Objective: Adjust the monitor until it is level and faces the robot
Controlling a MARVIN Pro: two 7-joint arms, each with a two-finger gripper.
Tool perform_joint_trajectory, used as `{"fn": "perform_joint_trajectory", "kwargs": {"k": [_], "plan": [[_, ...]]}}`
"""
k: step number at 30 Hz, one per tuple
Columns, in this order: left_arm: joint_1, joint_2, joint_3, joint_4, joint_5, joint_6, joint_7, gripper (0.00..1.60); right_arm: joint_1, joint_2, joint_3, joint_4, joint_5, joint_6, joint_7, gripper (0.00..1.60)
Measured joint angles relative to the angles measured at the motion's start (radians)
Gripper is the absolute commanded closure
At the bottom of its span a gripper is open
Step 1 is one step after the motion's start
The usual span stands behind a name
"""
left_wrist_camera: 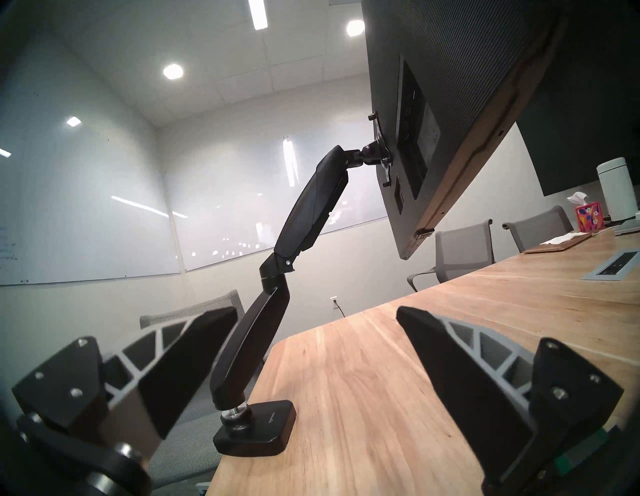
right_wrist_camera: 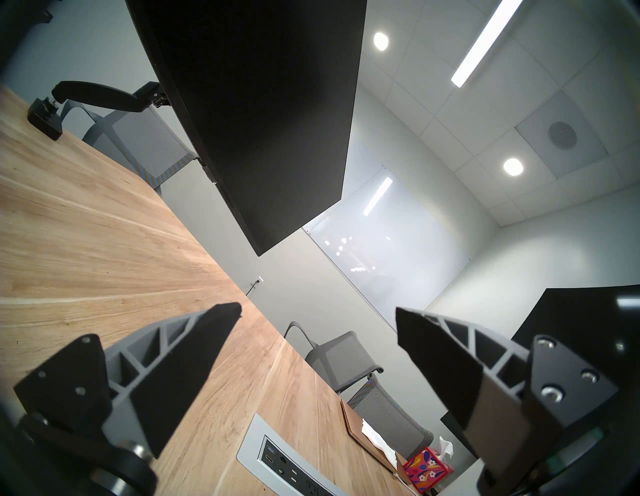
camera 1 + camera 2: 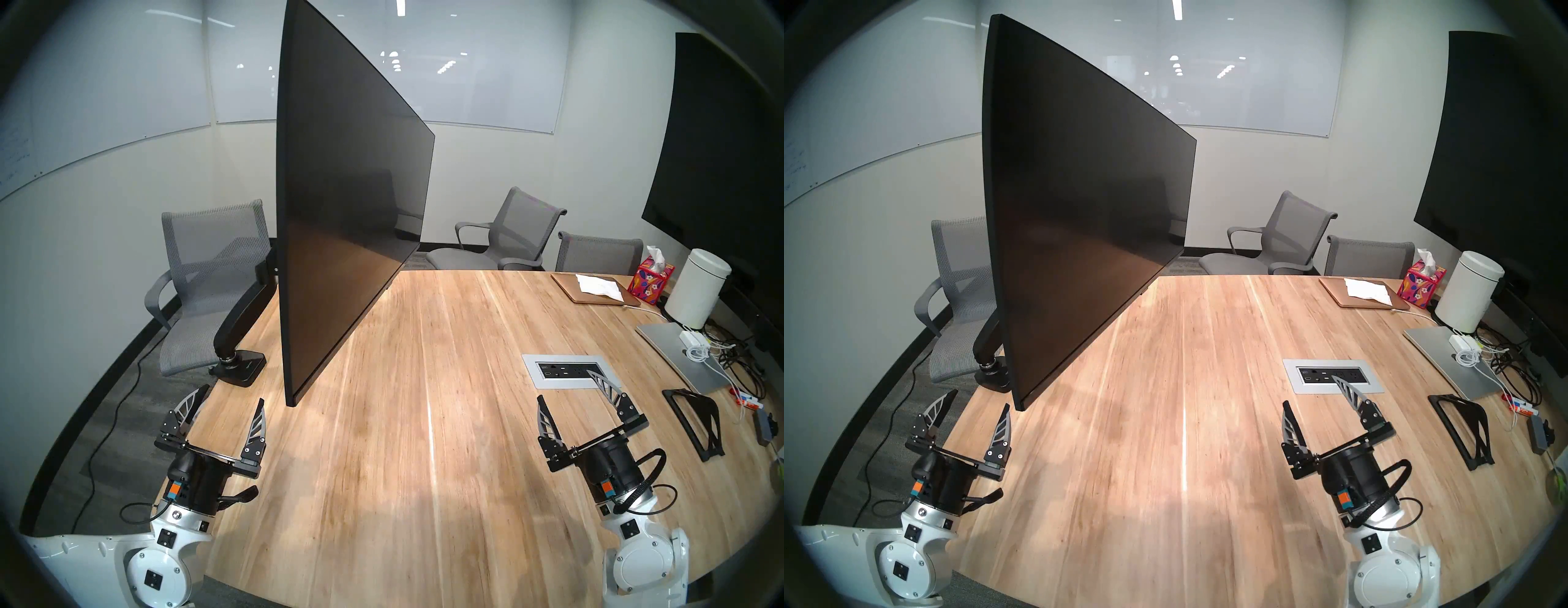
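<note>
The monitor (image 3: 352, 204) is standing edge-on, just beyond the spread left hand (image 3: 229, 407); right hand (image 3: 570, 392) spread, hovering over the wooden worktop (image 3: 424, 403).

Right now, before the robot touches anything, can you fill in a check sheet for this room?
Surface: wooden table, bare in the middle.
Job's things: monitor swung edge-on to the robot, bottom edge slanted; its mount arm clamped at the table's left edge.
Clutter: tissue box, white canister, silver laptop, black stand.
Grippers: left gripper and right gripper open, empty.
Cables: white and black tangle at right.
Surroundings: grey chairs, wall screen.
</note>
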Motion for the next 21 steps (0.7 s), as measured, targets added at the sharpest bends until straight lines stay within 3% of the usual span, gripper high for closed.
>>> {"fn": "perform_joint_trajectory", "kwargs": {"k": [21], "plan": [[0.003,0.007,0.001,-0.007,0.006,0.010,0.004,0.00,0.000,0.000,0.000,0.000,0.000,0.000,0.000,0.00]]}}
